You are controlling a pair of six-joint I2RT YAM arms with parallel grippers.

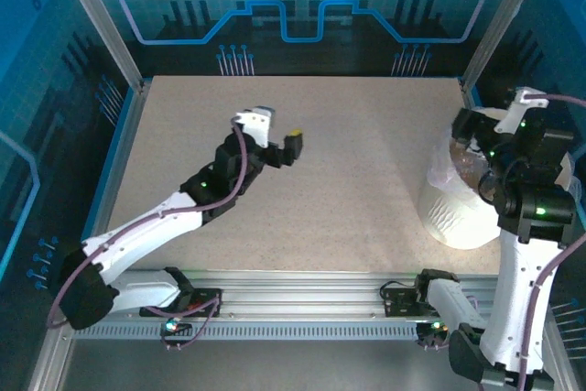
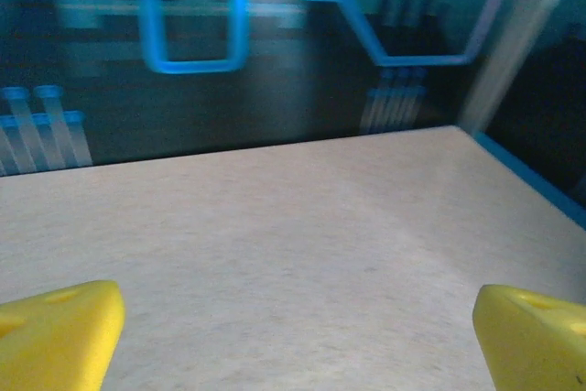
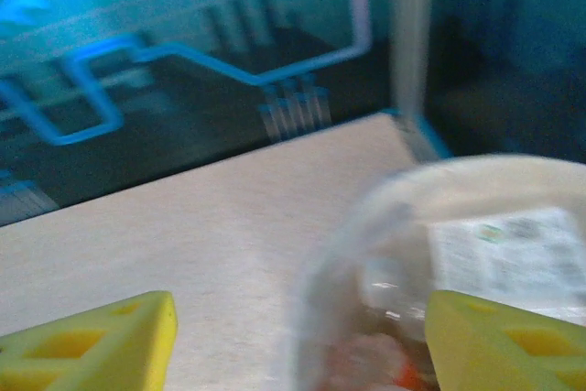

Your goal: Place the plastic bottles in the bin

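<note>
Over the mouth of the bin [image 3: 476, 171], the right tool [image 3: 293, 350] hangs with its yellow fingers [image 3: 92, 345] spread apart and nothing pinched between them. Below the gap lies the bin's clear bag [image 3: 320, 299]. Inside it are a white label and a spot of orange that I take for plastic bottles [image 3: 504, 254], too blurred to count.

I judge the step in hand to be the drop into the bin. To do it well, the fingers should stand fully apart before the arm moves. The tool should then rise straight up so that no fingertip catches the bag, and only after that swing back across the worktop [image 1: 348, 180]. The bag looks loose at the rim, so a sideways pull could drag it or tip the bin.

Away at the middle of the worktop, the left tool [image 1: 295, 144] hovers, likewise spread wide and empty. Its wrist camera shows plain worktop under the fingertips.

From overhead, the bin stands at the right edge of the worktop, near the right arm's base, with that arm's wrist masking much of its opening. The wrist cameras cannot give this placing. The right wrist camera, in turn, looks down into the bag and shows the finger gap, which the arm masks from overhead.
</note>
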